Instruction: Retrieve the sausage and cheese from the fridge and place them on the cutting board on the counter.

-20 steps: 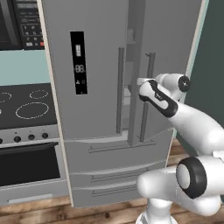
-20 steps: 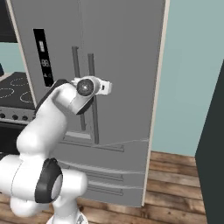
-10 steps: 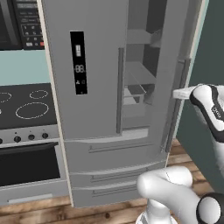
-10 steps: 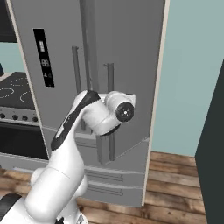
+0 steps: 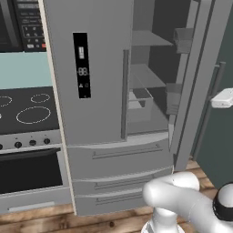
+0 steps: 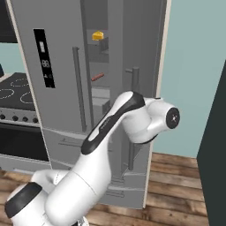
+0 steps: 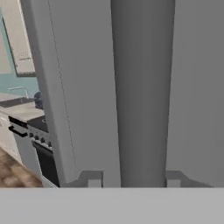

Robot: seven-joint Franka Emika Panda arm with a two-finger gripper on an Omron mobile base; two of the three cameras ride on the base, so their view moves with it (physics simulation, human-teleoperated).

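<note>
sausage [image 6: 98,77]: a short reddish-brown link lying on a middle shelf inside the fridge [image 5: 91,91], seen through the gap of the opened right door.
cheese [image 6: 97,35]: a bright yellow wedge on a higher shelf, above the sausage and well apart from it.
fridge door [image 5: 200,82]: the right door stands swung out toward the near right; the left door with the black display panel [image 5: 81,65] is shut.
claw [image 7: 133,181]: in the hand view the two tips stand apart on either side of the door's vertical bar handle [image 7: 140,92], with the bar between them; whether the pads touch it I cannot tell, though it looks like a loose hold.
step in hand: opening the fridge, apparently at its end; neither food item is picked up, so the task is at an early stage.
next move: likely to back the claw off the handle, swing round the door edge and reach into the gap, which is narrow and calls for care with the door and shelves.
views: the right base view shows both foods; the left base view shows bare grey shelves and door bins [image 5: 182,41] plus the stove [image 5: 27,109] to the left.
</note>
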